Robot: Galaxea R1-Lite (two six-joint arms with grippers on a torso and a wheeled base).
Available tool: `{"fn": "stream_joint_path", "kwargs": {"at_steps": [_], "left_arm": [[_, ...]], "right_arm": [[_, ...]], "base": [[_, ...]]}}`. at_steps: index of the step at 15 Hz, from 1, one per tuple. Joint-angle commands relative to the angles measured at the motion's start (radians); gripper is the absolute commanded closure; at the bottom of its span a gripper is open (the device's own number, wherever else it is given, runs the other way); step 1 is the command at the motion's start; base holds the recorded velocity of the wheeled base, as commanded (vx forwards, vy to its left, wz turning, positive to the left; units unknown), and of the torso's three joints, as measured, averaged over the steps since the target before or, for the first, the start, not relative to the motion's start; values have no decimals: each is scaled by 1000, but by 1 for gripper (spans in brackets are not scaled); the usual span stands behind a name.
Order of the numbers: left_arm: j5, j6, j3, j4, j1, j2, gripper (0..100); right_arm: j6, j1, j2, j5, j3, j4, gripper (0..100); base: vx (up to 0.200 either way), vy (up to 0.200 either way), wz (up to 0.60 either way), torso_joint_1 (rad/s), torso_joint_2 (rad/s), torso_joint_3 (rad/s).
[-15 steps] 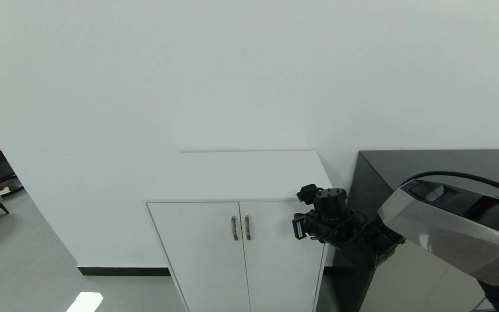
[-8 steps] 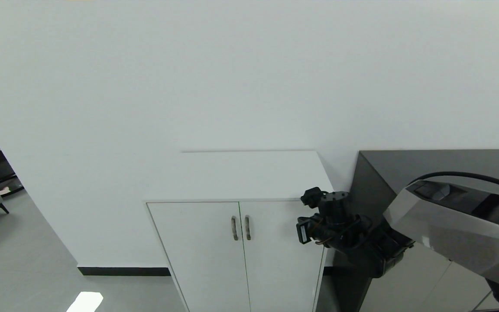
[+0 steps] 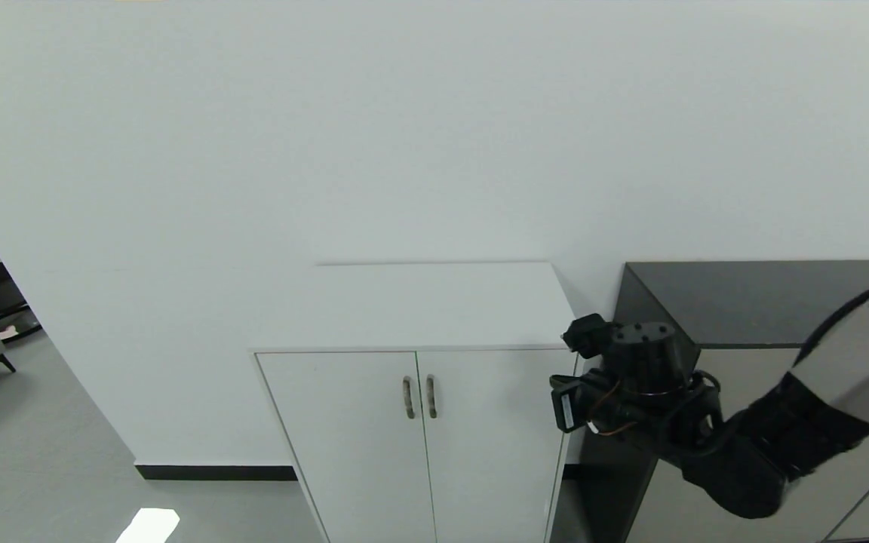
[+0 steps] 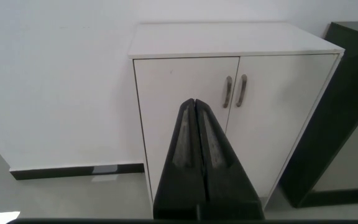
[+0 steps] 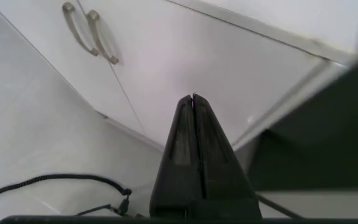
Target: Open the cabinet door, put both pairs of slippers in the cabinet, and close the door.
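the right arm (image 3: 634, 385) has swung toward 3 o'clock, off the front of the white two-door cabinet (image 3: 419, 302) to its edge beside the glossy black cabinet (image 3: 744, 294). both white doors sit closed, their paired metal bar handles (image 3: 419, 397) touching neither gripper. the right gripper (image 5: 194, 98) is clenched on nothing. the left gripper (image 4: 196, 102) is likewise clenched, pointing at the doors.
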Motion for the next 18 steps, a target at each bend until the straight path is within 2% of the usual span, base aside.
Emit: {"fn": "stream_joint_path", "kwargs": {"at_steps": [1, 2, 5, 8, 10, 13, 16, 18], "left_arm": [[1, -1, 0, 0, 0, 0, 100], [1, 1, 0, 0, 0, 0, 100], [-1, 2, 0, 0, 0, 0, 100], [2, -1, 0, 0, 0, 0, 100], [2, 1, 0, 0, 0, 0, 100], [2, -1, -1, 0, 0, 0, 100], [2, -1, 0, 0, 0, 0, 100], [2, -1, 0, 0, 0, 0, 100]], "right_arm": [[1, -14, -272, -59, 185, -1, 100], [0, -22, -312, -59, 215, 0, 100], [1, -84, -515, -51, 484, -1, 100], [-5, -112, -659, 79, 677, -24, 100], [-6, -123, -746, 76, 774, -24, 100], [-41, -207, -982, 84, 777, 223, 100], [-137, -209, -1162, 97, 775, 462, 100], [-150, -209, -1222, 97, 777, 534, 100]], "base": [[0, 0, 0, 0, 0, 0], [0, 0, 0, 0, 0, 0], [0, 0, 0, 0, 0, 0], [0, 0, 0, 0, 0, 0], [0, 0, 0, 0, 0, 0], [0, 0, 0, 0, 0, 0], [0, 0, 0, 0, 0, 0], [0, 0, 0, 0, 0, 0]]}}
